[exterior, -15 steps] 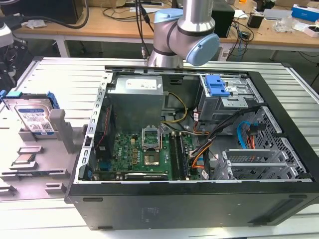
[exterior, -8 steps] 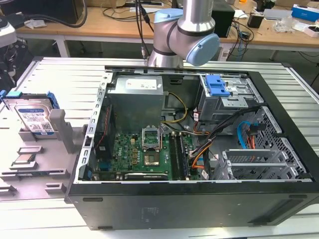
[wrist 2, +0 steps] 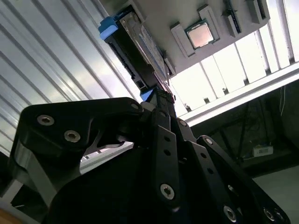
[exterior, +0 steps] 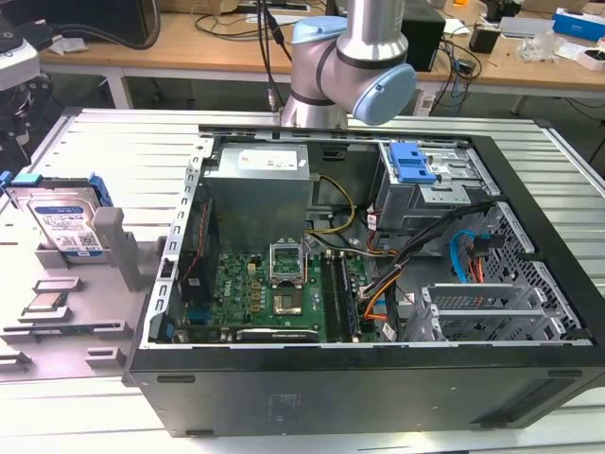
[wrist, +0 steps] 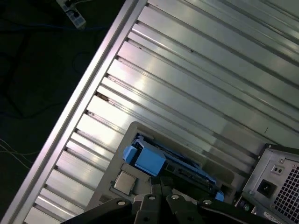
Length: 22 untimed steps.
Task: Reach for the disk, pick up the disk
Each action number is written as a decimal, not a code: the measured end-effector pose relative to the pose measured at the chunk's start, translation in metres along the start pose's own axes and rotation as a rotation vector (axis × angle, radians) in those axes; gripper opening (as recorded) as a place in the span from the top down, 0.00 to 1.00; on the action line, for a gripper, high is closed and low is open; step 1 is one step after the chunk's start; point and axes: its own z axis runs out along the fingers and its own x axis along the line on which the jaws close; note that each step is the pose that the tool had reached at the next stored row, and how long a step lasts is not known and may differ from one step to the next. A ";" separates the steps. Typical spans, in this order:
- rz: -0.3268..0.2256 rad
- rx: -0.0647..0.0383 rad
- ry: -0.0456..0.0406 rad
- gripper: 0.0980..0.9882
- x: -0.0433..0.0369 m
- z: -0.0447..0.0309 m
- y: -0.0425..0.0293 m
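An open black computer case (exterior: 359, 388) lies on its side on a ribbed aluminium table (exterior: 123, 151), its interior facing up. Inside it, a green motherboard (exterior: 248, 288) carries an open CPU socket (exterior: 286, 265), with a silver power supply (exterior: 260, 194) just behind it. A metal drive cage with a blue latch (exterior: 412, 165) sits toward the exterior view's right, above a bundle of orange, black and blue cables (exterior: 397, 270). At the exterior view's left of the case stands a grey fixture (exterior: 121, 236), and a small square CPU chip (exterior: 47, 303) lies flat in one of its recesses, also seen in both wrist views (wrist 2: 201, 36) (wrist: 124, 182). A wooden workbench (exterior: 217, 43) strewn with cables runs behind the table.
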 end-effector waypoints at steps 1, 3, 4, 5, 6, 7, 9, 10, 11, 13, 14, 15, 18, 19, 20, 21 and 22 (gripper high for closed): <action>-0.019 0.000 0.0007 0.99 0.0000 0.0000 0.0000; -0.045 0.000 0.0017 0.99 0.0000 0.0000 0.0000; -0.060 0.000 0.0022 0.99 0.0000 0.0000 0.0000; -0.070 0.000 0.0026 0.99 0.0000 0.0000 0.0000; -0.077 0.000 0.0029 0.99 0.0000 0.0000 0.0000; -0.089 0.000 0.0034 0.99 0.0000 0.0000 0.0000; -0.123 0.000 0.0046 0.99 0.0000 0.0000 0.0000; -0.131 0.000 0.0049 0.99 0.0000 0.0000 0.0000; -0.138 0.000 0.0052 0.99 0.0000 0.0000 0.0000; -0.155 0.000 0.0059 0.99 0.0000 0.0000 0.0000; -0.167 0.000 0.0063 0.99 0.0000 0.0000 0.0000; -0.176 0.000 0.0066 0.99 0.0000 0.0000 0.0000; -0.212 0.000 0.0080 0.99 0.0000 0.0000 0.0000; -0.218 0.000 0.0083 0.99 0.0000 0.0000 0.0000; -0.228 0.000 0.0086 0.99 0.0000 0.0000 0.0001; -0.243 0.000 0.0092 0.99 0.0000 0.0000 0.0000; -0.253 0.000 0.0096 0.99 0.0000 0.0000 0.0000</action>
